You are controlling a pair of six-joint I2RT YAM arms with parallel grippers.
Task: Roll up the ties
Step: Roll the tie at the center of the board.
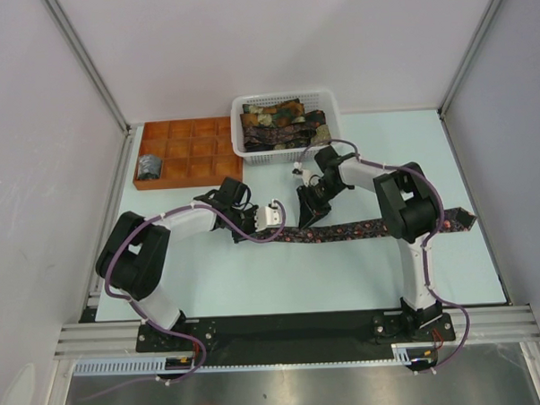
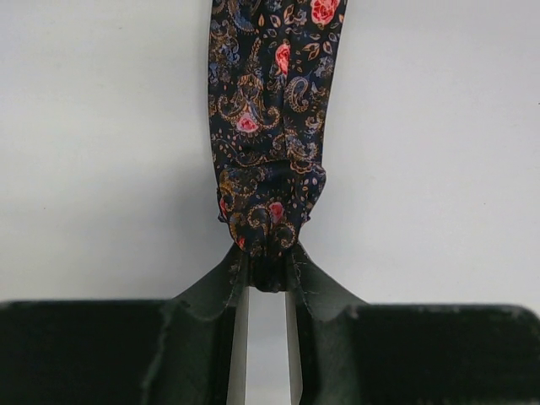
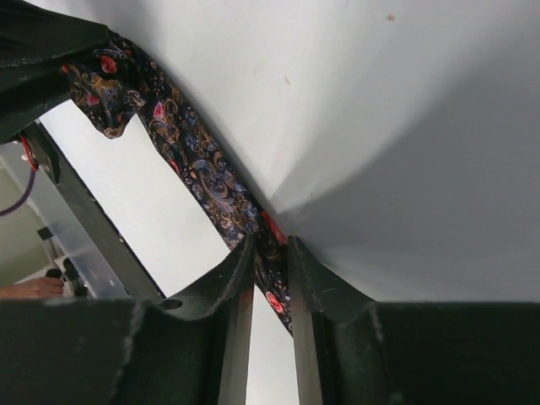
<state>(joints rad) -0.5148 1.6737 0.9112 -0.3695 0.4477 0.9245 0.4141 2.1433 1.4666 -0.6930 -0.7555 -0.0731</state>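
top external view shows a dark paisley tie [image 1: 361, 229] stretched flat across the middle of the pale table [image 1: 256, 284], running from near the left gripper [image 1: 250, 228] out past the right arm's elbow to a pointed end near the table's right edge. its cloth is black with small pink-red roses and gold and blue curls, thin and soft, puckered where it is pinched. more ties [image 1: 280, 126], green, gold and brown, lie folded in the white mesh basket [image 1: 330, 106] at the far side, and one small rolled tie [image 1: 149, 166] sits in a near-left compartment of the orange tray [image 1: 205, 143] beside the basket.

the left arm reaches in low from the left, forearm nearly level, its wrist turned toward the centre. in the left wrist view its gripper [image 2: 268, 274] is clenched on the narrow end of the tie [image 2: 268, 126], the cloth bunched into a small knot-like wad just ahead of the dark fingers [image 2: 211, 291], which have a rough, serrated edge.

the right arm folds back over the tie, elbow high, its forearm angled toward the centre with the right gripper [image 1: 308, 210] pointing down at the strip. in the right wrist view that gripper [image 3: 270, 261] is closed around the tie [image 3: 194, 169] partway along, the band passing edge-on between the two fingers [image 3: 232, 278] and rising toward the other gripper at upper left.
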